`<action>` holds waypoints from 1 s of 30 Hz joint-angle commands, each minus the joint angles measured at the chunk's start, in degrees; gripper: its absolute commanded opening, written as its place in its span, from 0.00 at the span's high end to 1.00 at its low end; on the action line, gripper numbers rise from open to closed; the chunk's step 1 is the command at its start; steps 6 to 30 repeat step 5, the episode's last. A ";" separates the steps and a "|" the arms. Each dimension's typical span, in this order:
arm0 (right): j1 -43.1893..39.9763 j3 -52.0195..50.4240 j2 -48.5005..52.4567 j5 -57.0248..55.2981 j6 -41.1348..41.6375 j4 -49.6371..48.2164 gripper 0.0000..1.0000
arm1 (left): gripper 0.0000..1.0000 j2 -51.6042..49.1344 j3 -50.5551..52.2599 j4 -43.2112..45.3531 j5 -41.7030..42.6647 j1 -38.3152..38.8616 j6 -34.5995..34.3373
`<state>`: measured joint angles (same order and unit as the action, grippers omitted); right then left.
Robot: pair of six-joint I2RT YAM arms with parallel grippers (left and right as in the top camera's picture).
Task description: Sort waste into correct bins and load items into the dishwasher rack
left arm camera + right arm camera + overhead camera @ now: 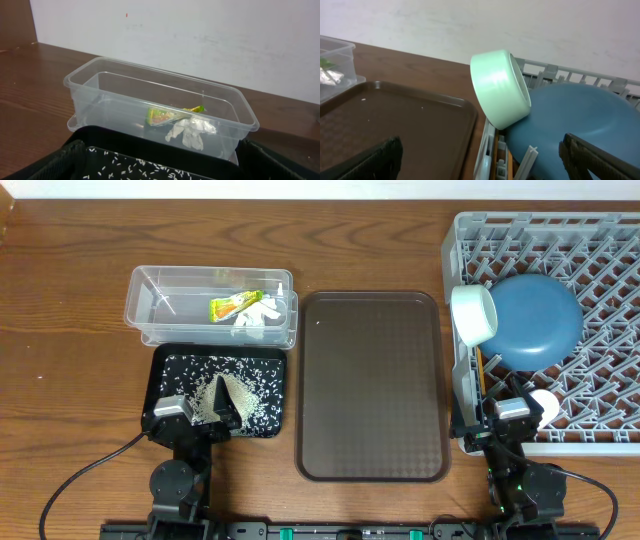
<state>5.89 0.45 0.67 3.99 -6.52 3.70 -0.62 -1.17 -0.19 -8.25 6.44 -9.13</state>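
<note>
The clear tub (160, 305) holds the yellow-green wrapper (231, 306) and the white tissue (256, 316); both also show in the left wrist view, wrapper (161, 116) and tissue (192, 131). The black tray (165, 375) in front of it carries scattered rice grains (250, 385). My left gripper (200, 415) is open and empty over the tray's near edge (160, 167). In the grey rack (600, 270) the dark-blue plate (537, 322) leans, with the green-rimmed white bowl (473, 315) on its side against it and chopsticks (480, 370) below. My right gripper (505, 418) is open and empty at the rack's front left corner (485, 160).
The brown serving tray (370, 385) lies between the black tray and the rack. A small pale round item (544, 404) sits in the rack next to my right gripper. A white wall stands behind the table.
</note>
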 commanded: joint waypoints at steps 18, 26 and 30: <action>-0.63 -0.15 -0.33 -0.35 -0.20 0.13 0.01 | 0.02 0.39 0.94 -1.05 0.13 0.13 0.33; -0.63 -0.15 -0.33 -0.35 -0.20 0.13 0.01 | 0.02 0.39 0.94 -1.05 0.13 0.13 0.33; -0.63 -0.15 -0.33 -0.35 -0.20 0.13 0.01 | 0.02 0.39 0.94 -1.05 0.13 0.13 0.33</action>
